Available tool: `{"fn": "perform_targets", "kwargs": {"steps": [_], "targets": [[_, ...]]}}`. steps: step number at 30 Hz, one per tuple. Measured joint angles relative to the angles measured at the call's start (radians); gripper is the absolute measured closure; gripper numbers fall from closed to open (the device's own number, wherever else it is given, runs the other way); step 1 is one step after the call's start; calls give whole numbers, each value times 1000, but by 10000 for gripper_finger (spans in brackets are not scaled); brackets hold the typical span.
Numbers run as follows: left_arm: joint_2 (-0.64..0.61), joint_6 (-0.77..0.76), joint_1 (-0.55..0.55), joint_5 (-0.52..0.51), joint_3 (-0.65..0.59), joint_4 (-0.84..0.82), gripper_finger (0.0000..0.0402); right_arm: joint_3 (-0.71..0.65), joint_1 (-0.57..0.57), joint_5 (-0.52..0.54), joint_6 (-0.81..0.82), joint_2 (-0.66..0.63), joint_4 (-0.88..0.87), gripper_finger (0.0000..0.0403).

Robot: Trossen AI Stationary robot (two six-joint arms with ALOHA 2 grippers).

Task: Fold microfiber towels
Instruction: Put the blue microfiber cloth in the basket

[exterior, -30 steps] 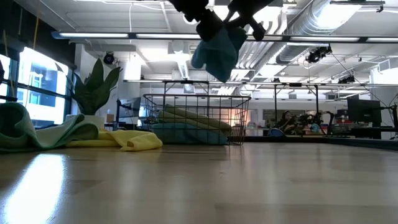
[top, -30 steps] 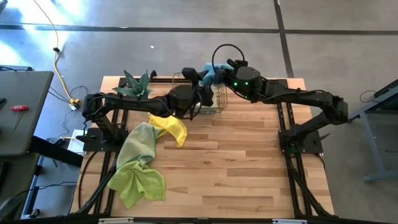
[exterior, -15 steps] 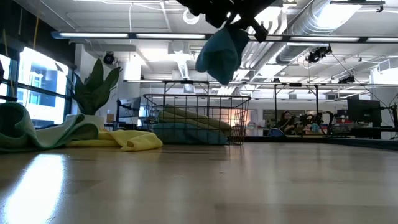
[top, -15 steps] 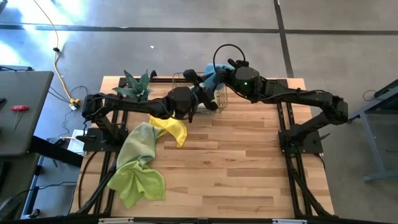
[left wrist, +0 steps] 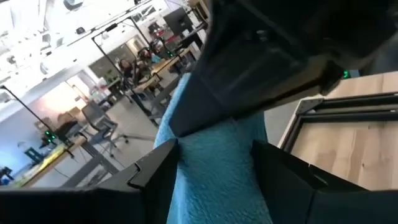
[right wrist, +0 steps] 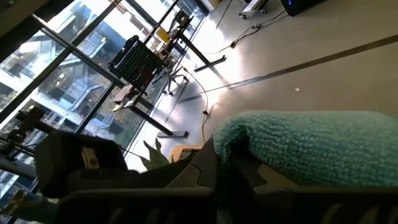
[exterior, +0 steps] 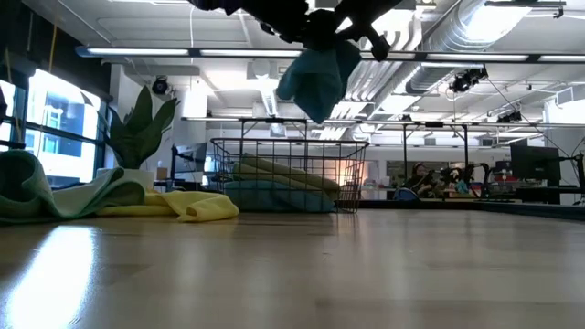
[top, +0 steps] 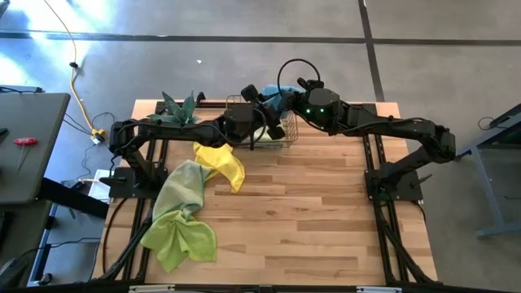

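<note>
While aloft, blue towel [exterior: 315, 82] between both pincers

Around my bench: grey concrete floor [top: 203, 20] crossed by dark seams, a yellow cable [top: 77, 89] trailing over it. Dark side table [top: 28, 146] to one side. Beyond, tall glazed windows [right wrist: 81, 56], white ceiling with ducts [exterior: 475, 23] and strip lights [exterior: 183, 53], desks where people [exterior: 422, 178] sit.

Bright, even light with a few glare patches

Ceiling strips [exterior: 228, 52] behind the wire basket [exterior: 288, 174] wash the room white; a pale sheen lies on the table [exterior: 55, 265] before it. Close up, the blue towel [left wrist: 217, 168] and dark fingers [left wrist: 155, 180] are blurred.
</note>
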Motion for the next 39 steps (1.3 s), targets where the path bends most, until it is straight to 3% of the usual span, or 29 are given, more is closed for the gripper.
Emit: {"fn": "perform_targets", "kwargs": {"steps": [3, 8, 16, 23, 27, 34, 39], "targets": [[0, -17, 5, -17, 0, -3, 204, 0, 0, 0, -1, 0, 0, 402], [0, -27, 7, -131, 0, -71, 204, 0, 0, 0, -2, 0, 0, 402], [0, -135, -17, -148, 0, -190, 204, 0, -3, 36, -11, 0, 0, 402], [0, -157, -41, -150, 0, -201, 213, 0, -7, 54, -29, 0, 0, 402], [0, -155, -54, -150, 0, -201, 255, 0, -7, 54, -45, 0, 0, 402], [0, -105, -54, -148, 0, -200, 388, 0, -7, 55, -79, 0, -18, 402], [-6, -65, -54, -146, 0, -241, 392, 0, -7, 41, -80, 0, -102, 402]]}}
